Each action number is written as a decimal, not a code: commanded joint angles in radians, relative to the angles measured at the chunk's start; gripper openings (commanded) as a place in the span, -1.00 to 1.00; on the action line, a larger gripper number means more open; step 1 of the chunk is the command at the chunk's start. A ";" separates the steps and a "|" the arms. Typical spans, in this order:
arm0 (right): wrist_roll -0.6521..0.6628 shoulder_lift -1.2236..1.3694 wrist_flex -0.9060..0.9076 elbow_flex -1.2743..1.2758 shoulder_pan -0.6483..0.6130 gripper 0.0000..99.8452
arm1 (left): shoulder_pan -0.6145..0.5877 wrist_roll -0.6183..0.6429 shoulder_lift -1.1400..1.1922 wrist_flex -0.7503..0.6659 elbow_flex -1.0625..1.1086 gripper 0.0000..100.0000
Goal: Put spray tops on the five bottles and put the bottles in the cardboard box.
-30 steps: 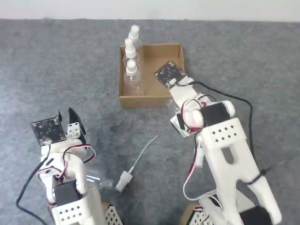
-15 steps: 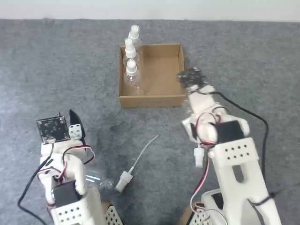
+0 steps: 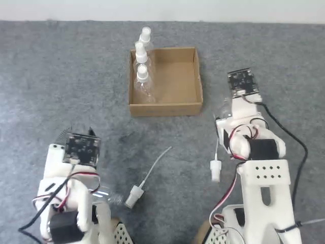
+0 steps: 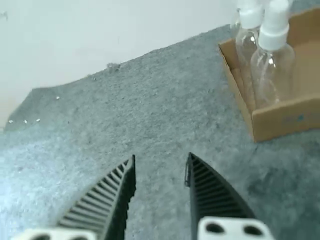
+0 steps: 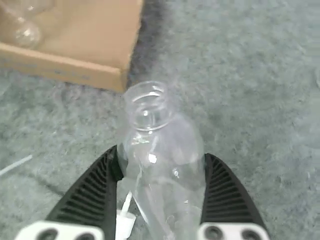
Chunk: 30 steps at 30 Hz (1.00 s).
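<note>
The cardboard box sits ahead of the right gripper and off to one side. The fingers are clamped on an uncapped bottle, whose long axis runs out along them, open neck forward. The nearest spray top lies behind those fingers (by that arm's base). The left gripper, fingers parted and empty, is farther from it.
</note>
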 commanded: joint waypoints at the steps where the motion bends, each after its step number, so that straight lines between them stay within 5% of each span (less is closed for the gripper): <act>1: -0.028 -0.027 -0.027 -0.006 0.024 -0.85 | 0.077 -0.109 0.038 0.075 -0.058 -0.69; 13: -0.028 -0.027 -0.027 -0.006 0.024 -0.85 | 0.350 -0.114 0.577 0.144 -0.202 -0.69; 22: -0.028 -0.027 -0.027 -0.006 0.027 -0.85 | 0.623 0.058 0.787 0.121 -0.206 -0.69; 30: -0.028 -0.027 -0.027 -0.006 0.061 -0.85 | 0.781 0.081 1.003 0.097 -0.234 -0.69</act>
